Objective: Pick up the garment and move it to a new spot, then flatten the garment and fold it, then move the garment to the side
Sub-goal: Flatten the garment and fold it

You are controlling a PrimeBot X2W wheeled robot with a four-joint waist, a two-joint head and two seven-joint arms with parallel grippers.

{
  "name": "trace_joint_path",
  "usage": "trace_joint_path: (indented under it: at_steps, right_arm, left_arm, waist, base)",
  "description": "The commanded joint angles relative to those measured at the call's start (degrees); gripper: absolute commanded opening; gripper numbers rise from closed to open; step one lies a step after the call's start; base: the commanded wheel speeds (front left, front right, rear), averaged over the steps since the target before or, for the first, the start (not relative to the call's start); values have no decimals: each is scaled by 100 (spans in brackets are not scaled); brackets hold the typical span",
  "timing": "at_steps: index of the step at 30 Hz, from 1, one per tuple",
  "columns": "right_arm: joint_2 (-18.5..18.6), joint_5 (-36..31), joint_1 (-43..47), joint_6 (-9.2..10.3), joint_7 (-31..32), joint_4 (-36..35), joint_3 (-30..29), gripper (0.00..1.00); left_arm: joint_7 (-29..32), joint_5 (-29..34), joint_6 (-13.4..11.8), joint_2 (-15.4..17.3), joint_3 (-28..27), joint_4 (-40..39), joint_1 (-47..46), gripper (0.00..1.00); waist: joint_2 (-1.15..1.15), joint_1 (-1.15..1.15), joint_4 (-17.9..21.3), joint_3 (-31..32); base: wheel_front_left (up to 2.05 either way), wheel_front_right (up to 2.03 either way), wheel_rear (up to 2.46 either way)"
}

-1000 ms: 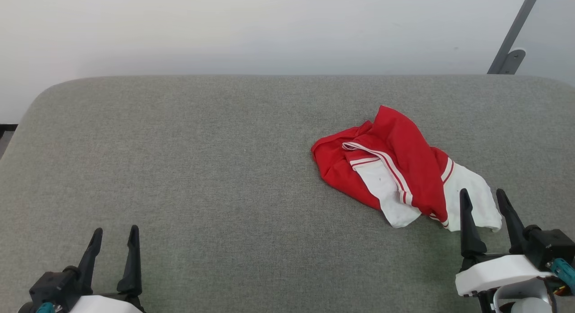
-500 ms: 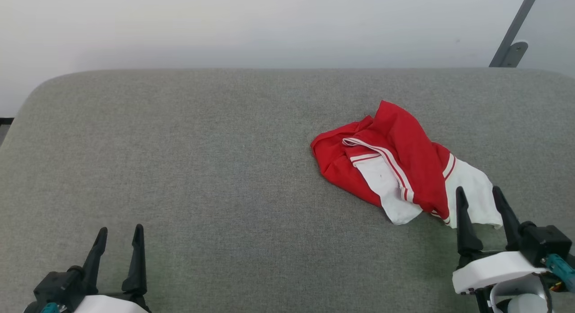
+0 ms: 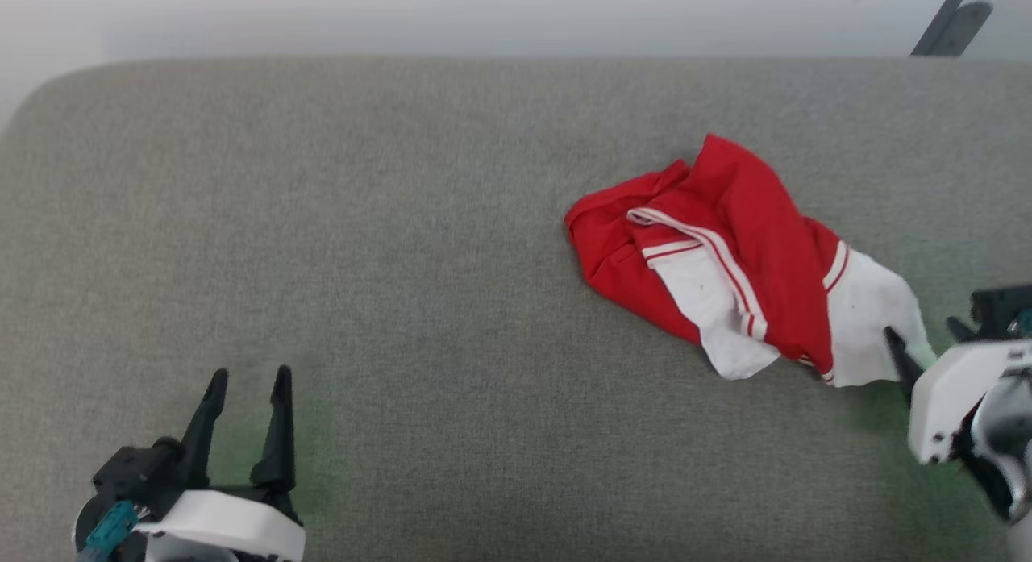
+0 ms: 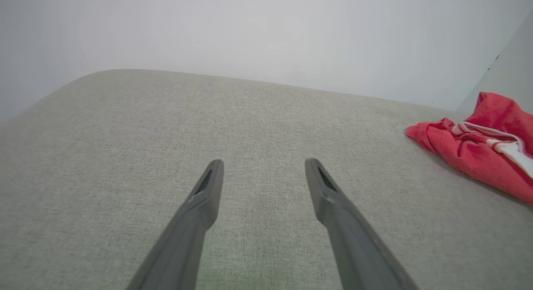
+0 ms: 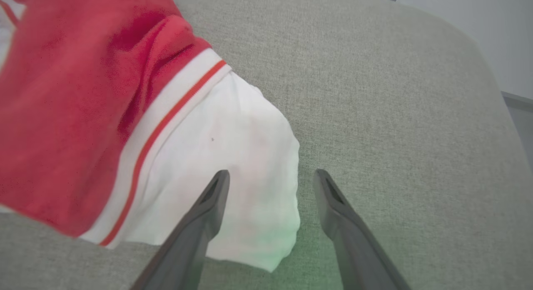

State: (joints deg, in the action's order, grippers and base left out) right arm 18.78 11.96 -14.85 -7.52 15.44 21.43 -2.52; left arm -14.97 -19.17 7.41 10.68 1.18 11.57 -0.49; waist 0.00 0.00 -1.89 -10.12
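Observation:
The garment (image 3: pixel 750 256) lies crumpled on the right half of the grey padded surface (image 3: pixel 363 223), red with white sleeves and striped trim. My right gripper (image 3: pixel 921 330) stands open at its near right corner. In the right wrist view the right gripper (image 5: pixel 271 172) straddles the edge of the white sleeve (image 5: pixel 233 127): one finger is over the cloth, the other over bare surface. My left gripper (image 3: pixel 250 376) is open and empty at the lower left, far from the garment. In the left wrist view the left gripper (image 4: pixel 263 162) points over bare surface, with the garment (image 4: pixel 479 152) at the right edge.
The grey surface has rounded far corners and ends at a pale wall. A grey metal bracket (image 3: pixel 955 26) slants at the far right corner. Bare surface stretches left of the garment and in front of it.
The head camera has tilted down, shifting the whole picture. My right gripper has tipped over and come in low at the white sleeve's edge. The garment lies as before.

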Motion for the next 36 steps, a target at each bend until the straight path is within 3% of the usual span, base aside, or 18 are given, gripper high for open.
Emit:
trace_joint_path:
  at_steps: [1,7,8,9,10,22,28,30,36]
  right_arm:
    - [165,115,-210,6,423,-30,29,100]
    - [298,264,-538,6,1532,55,189,100]
    - [329,220,-551,5,1597,63,222,81]
    - [312,204,-549,5,1611,55,222,23]
    - [261,210,-572,6,1558,61,94,0]
    - [134,-541,-685,15,870,148,-1606,0]
    - [-158,-718,-810,15,631,249,-1787,0]
    - [-254,-769,-858,15,472,252,-1815,100]
    - [-550,-842,-928,10,-555,-39,-2175,100]
  left_arm:
    - [-31,-49,12,-32,66,30,-154,100]
    - [-31,-130,12,-58,194,109,-397,100]
    - [-31,-143,12,-57,203,117,-425,100]
    - [-30,-151,12,-52,205,128,-440,100]
    - [-31,-156,12,-46,198,136,-448,100]
    - [-31,-231,12,71,275,182,-661,100]
    - [-31,-290,12,187,394,179,-749,100]
    - [-30,-374,12,242,485,158,-799,100]
    - [-31,-658,11,869,1284,-123,-1422,100]
  waist:
    - [0,0,-90,-268]
    - [0,0,-172,-576]
    - [0,0,-183,-603]
    - [0,0,-185,-619]
    - [0,0,-180,-631]
    - [0,0,-27,-681]
    - [0,0,102,-699]
    - [0,0,156,-702]
    - [0,0,317,-673]
  base:
    - [0,0,0]
    - [0,0,0]
    - [0,0,0]
    - [0,0,0]
    - [0,0,0]
    - [0,0,0]
    - [0,0,0]
    - [0,0,0]
    - [0,0,0]
